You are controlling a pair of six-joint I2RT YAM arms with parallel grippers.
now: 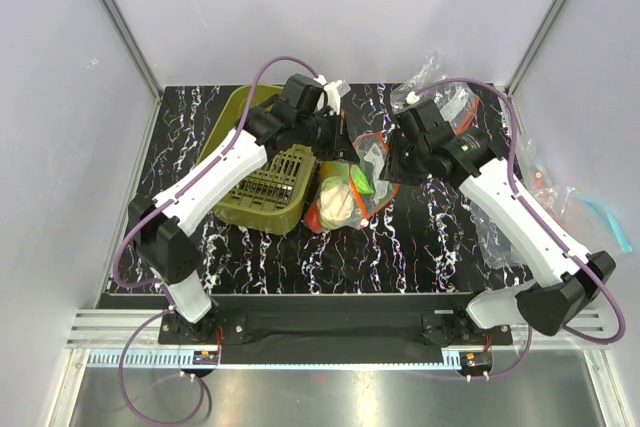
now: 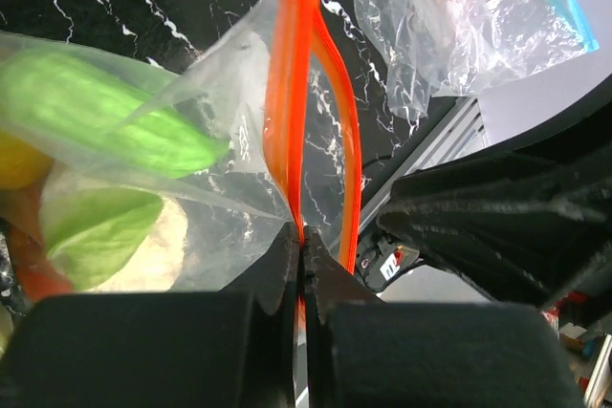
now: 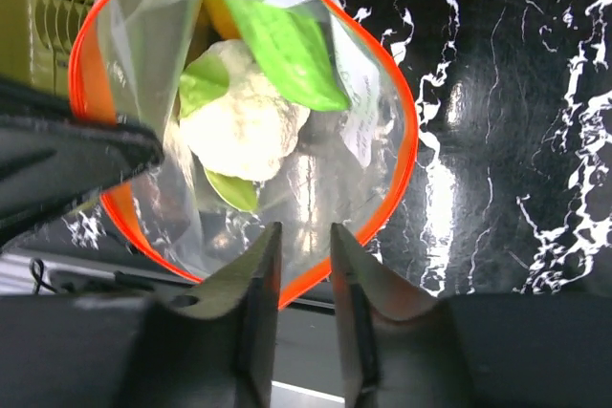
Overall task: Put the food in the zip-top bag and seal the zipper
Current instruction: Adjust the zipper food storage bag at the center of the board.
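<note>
The clear zip-top bag [image 1: 345, 199] stands open between my grippers, its red zipper [image 3: 406, 140] spread in a loop. Inside lie the food pieces: a white cauliflower [image 3: 244, 126], green leafy pieces [image 3: 287, 40] and an orange piece [image 3: 220, 16]. The leafy pieces [image 2: 96, 107] also show in the left wrist view. My left gripper [image 2: 304, 236] is shut on the zipper [image 2: 287, 93] at one end of the mouth. My right gripper [image 3: 304, 236] is open, its fingers on either side of the zipper at the other end, not pressing it. In the top view the left gripper [image 1: 338, 142] and right gripper [image 1: 392, 172] flank the bag.
The olive-green slotted basket [image 1: 262, 192] sits just left of the bag. Crumpled clear bags lie at the back right [image 1: 440, 82] and along the right edge [image 1: 500, 237], one with a light-blue strip [image 1: 605, 219]. White enclosure walls surround the black marbled table [image 1: 420, 237].
</note>
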